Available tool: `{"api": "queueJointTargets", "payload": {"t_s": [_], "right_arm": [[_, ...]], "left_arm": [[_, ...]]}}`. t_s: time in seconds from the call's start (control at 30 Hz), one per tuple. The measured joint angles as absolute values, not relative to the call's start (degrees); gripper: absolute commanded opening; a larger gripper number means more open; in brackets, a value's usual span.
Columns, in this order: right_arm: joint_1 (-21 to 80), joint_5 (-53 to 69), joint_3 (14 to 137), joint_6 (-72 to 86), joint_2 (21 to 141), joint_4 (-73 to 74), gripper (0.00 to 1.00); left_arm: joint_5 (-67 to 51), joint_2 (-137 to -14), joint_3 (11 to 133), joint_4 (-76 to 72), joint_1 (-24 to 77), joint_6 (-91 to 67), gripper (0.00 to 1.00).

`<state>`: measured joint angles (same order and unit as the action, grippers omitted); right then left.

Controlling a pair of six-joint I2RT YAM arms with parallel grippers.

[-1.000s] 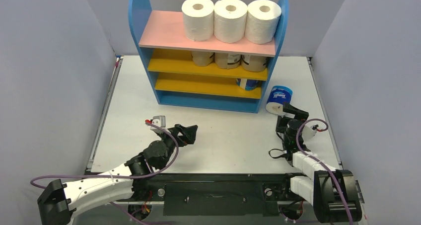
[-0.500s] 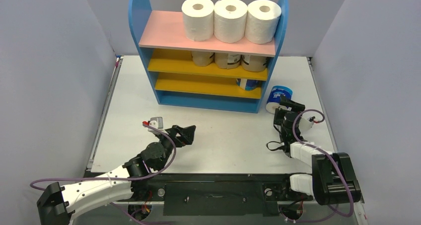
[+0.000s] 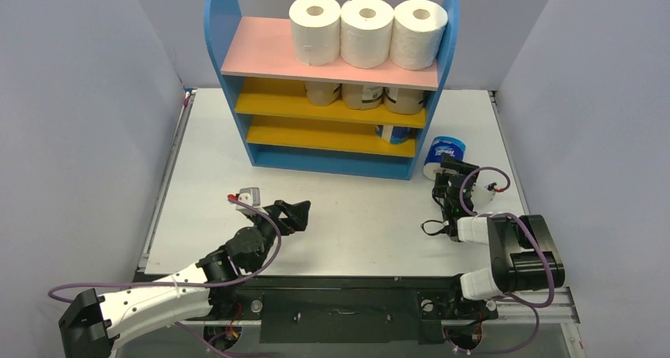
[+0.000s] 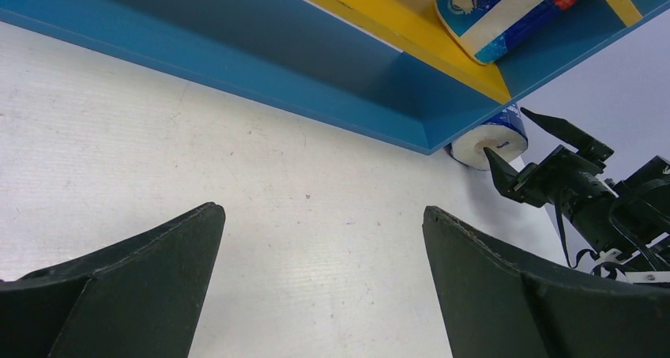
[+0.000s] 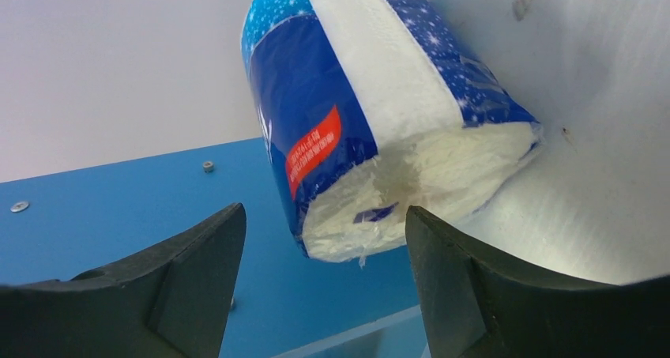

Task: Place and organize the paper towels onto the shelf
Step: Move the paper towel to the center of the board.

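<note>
The shelf [image 3: 269, 51] stands at the back of the table. Three white rolls [image 3: 366, 31] sit on its pink top board. Three tan-wrapped rolls [image 3: 363, 96] sit on the upper yellow board. One blue-and-white roll [image 3: 393, 133] lies on the lower yellow board, also in the left wrist view [image 4: 506, 6]. The other blue-and-white roll [image 3: 444, 156] lies on the table by the shelf's right panel. My right gripper [image 3: 447, 173] is open just in front of it; the roll [image 5: 379, 121] is beyond the fingertips, not between them. My left gripper [image 3: 301, 211] is open and empty over the table.
Grey walls enclose the table on the left, back and right. The shelf's blue side panel [image 5: 118, 208] is close to the left of the right gripper. The right gripper [image 4: 553, 176] shows in the left wrist view.
The right arm has folded back and turned, with the gripper closing in on the blue-and-white roll on the table. The roll stayed where it was. The left arm barely moved.
</note>
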<state>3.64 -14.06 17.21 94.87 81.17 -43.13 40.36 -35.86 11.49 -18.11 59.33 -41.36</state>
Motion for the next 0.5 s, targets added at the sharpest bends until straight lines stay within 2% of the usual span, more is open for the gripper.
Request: {"api": "queueJointTargets", "payload": {"t_s": [0.3, 0.5], "right_arm": [[2.4, -13.1, 18.0, 93.6, 86.7, -49.0, 0.66], [1.9, -12.4, 18.3, 92.9, 88.9, -51.0, 0.55]], "left_arm": [[40.7, -36.3, 10.6, -18.2, 59.3, -41.2, 0.96], [41.2, -36.2, 10.6, -18.2, 59.3, -41.0, 0.97]]}}
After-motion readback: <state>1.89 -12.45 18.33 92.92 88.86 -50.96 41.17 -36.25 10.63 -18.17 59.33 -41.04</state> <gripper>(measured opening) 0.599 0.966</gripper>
